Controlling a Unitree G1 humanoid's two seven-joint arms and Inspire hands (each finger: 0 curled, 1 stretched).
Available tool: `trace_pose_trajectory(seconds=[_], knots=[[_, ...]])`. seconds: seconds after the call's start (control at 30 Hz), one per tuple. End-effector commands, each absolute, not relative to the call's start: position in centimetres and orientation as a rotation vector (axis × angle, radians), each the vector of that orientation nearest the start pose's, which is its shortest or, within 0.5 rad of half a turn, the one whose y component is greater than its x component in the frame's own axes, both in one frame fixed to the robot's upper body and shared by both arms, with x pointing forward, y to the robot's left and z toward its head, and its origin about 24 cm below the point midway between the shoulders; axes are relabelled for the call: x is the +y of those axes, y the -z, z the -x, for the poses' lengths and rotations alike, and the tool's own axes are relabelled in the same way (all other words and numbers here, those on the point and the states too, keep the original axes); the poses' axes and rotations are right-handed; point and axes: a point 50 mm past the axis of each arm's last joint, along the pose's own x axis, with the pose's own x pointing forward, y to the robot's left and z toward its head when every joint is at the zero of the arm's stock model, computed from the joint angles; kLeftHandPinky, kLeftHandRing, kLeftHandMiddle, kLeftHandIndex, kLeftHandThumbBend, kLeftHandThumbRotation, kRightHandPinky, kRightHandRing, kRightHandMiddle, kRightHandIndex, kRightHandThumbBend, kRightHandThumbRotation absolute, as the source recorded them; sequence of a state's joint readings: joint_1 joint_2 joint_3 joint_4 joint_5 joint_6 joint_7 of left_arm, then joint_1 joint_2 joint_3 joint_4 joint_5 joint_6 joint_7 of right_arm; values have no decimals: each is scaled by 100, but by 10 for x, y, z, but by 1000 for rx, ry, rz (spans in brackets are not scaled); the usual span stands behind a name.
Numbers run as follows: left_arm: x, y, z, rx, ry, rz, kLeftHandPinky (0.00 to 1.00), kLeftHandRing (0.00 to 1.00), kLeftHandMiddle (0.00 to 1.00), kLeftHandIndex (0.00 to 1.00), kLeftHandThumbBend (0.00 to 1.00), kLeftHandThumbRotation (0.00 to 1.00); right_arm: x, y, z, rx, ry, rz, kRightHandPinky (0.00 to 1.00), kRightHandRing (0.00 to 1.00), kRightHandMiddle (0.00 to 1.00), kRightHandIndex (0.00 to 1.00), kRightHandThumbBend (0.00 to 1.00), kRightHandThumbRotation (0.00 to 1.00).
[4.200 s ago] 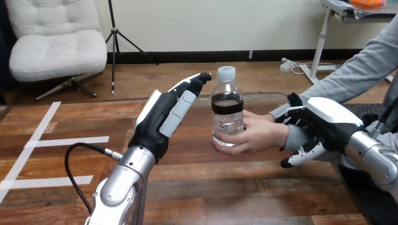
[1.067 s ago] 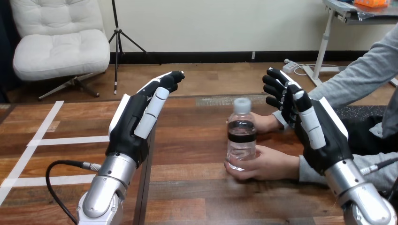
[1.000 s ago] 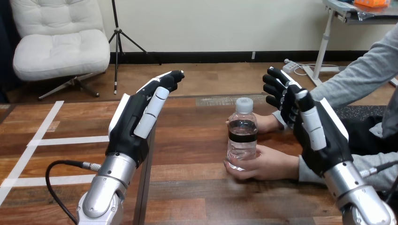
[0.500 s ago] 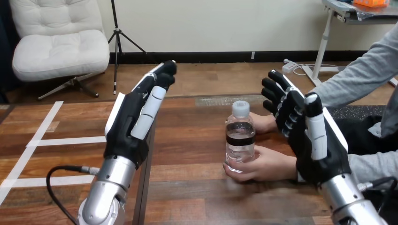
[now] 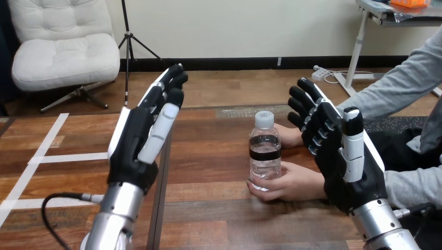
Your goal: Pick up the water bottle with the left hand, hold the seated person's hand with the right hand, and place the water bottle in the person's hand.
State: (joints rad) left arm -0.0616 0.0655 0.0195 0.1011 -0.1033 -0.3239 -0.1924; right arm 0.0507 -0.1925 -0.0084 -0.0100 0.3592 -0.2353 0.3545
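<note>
The left hand (image 5: 136, 136) and right hand (image 5: 341, 156) are hovering, fingers straight, gripping nothing. The bottle (image 5: 265, 156) is standing on the table (image 5: 208, 208) in the person's hand (image 5: 292, 183). With the right hand sitting that close, I'm thinking 1 careless swing is tipping it.

Bright, even light; soft shadows

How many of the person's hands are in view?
2: the person's near hand grips the water bottle's base; the person's far hand lies behind it, partly hidden by the right hand.
</note>
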Motion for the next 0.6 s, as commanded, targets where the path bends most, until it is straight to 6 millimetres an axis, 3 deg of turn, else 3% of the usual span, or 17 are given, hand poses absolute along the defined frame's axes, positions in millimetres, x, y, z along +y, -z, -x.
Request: trace_pose_trajectory(seconds=[0.0,0.3,0.57], knots=[[164,-76,-253,-362,154,-39,100,93,89,87,64,81,-172,-84,-241,-327,-339,-133,100,99,98,98,92,100],[172,-75,-242,-344,124,-4,100,93,89,86,68,81,-173,-84,-242,-327,-341,-133,100,100,99,99,93,100],[176,-75,-234,-355,93,38,100,93,90,85,65,86,-175,-83,-244,-330,-339,-139,100,100,98,97,91,100]])
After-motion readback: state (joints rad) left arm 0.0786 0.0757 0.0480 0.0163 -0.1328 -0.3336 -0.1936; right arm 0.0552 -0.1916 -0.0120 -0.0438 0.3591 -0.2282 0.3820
